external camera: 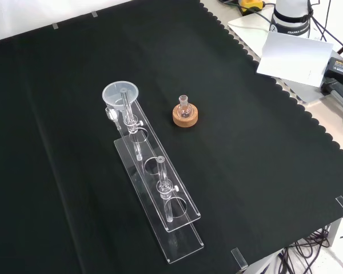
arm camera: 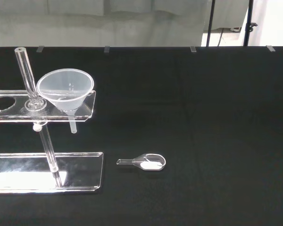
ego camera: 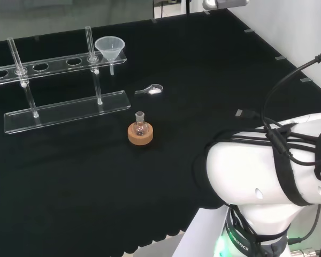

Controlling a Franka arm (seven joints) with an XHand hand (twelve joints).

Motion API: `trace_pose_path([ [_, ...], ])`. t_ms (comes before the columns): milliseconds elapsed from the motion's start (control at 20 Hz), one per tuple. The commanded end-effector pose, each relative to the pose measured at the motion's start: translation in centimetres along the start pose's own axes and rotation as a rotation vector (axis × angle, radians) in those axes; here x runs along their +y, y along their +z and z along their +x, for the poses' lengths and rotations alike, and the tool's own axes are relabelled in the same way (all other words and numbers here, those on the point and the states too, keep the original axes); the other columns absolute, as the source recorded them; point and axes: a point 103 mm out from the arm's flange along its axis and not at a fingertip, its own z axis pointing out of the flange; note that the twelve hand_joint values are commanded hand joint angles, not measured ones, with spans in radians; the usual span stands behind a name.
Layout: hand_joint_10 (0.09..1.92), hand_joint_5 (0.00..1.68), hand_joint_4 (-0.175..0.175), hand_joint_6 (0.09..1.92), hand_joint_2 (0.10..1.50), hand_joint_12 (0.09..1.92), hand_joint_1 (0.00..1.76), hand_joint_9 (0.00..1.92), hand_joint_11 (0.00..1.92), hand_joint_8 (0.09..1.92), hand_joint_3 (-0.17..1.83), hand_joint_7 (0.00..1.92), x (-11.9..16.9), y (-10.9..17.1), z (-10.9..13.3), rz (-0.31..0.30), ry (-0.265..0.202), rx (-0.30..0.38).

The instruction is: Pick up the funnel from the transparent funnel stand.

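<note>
Funnel [ego camera: 108, 48] sits in the end hole of the stand [ego camera: 64, 110], cone above the upper shelf, stem hanging through it. In the head view that is the stand's right end; in the front view [external camera: 120, 96] it is the far end. The stand is clear plastic: a base plate on the counter [ego camera: 203, 80], two upright rods, and an upper shelf with round holes.

A small flask [ego camera: 140, 124] stands upright on a cork ring [ego camera: 140, 134], near the stand but apart from it. In the front view, the flask [external camera: 184, 105] is just right of the funnel.

A small clear scoop [arm camera: 144, 162] holding white powder lies flat on the cloth, just right of the stand and behind the flask in the head view.

Hand: cannot tell its state.
</note>
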Motion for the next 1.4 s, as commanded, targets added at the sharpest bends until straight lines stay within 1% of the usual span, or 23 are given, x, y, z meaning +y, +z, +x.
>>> trace_pose_path([
  [50,0.64,0.12,0.018,0.2,1.13,1.3,0.02,0.12,0.11,0.34,0.56,0.0,0.0,0.0,0.0,-0.009,-0.012,-0.012],
  [100,0.64,0.14,0.018,0.14,1.17,1.33,0.01,0.11,0.1,0.32,0.48,0.0,0.0,0.0,-0.1,-0.012,-0.021,-0.006],
  [200,0.64,0.17,0.018,0.09,1.21,1.35,0.0,0.11,0.08,0.31,0.41,0.0,0.2,-0.1,-0.8,-0.006,-0.001,0.002],
  [350,0.64,0.18,0.018,0.09,1.22,1.36,0.0,0.11,0.08,0.3,0.39,0.0,0.8,-0.4,-1.9,0.001,0.02,-0.001],
  [600,0.64,0.19,0.017,0.09,1.23,1.36,0.0,0.11,0.08,0.32,0.37,0.0,1.4,0.2,-2.1,0.017,0.051,-0.011],
  [750,0.64,0.19,0.017,0.09,1.24,1.36,0.0,0.11,0.08,0.32,0.36,0.0,2.1,0.8,-1.7,0.03,0.063,-0.024],
  [1100,0.64,0.19,0.017,0.09,1.24,1.36,0.0,0.11,0.08,0.32,0.36,0.0,4.4,2.3,-1.1,0.059,0.091,-0.01],
  [1200,0.64,0.19,0.017,0.09,1.24,1.36,0.0,0.11,0.08,0.32,0.36,0.0,5.0,2.7,-1.1,0.056,0.093,-0.013],
  [1400,0.64,0.2,0.016,0.09,1.25,1.36,0.0,0.11,0.08,0.33,0.35,0.0,6.6,3.6,-0.3,0.081,0.082,-0.019],
])
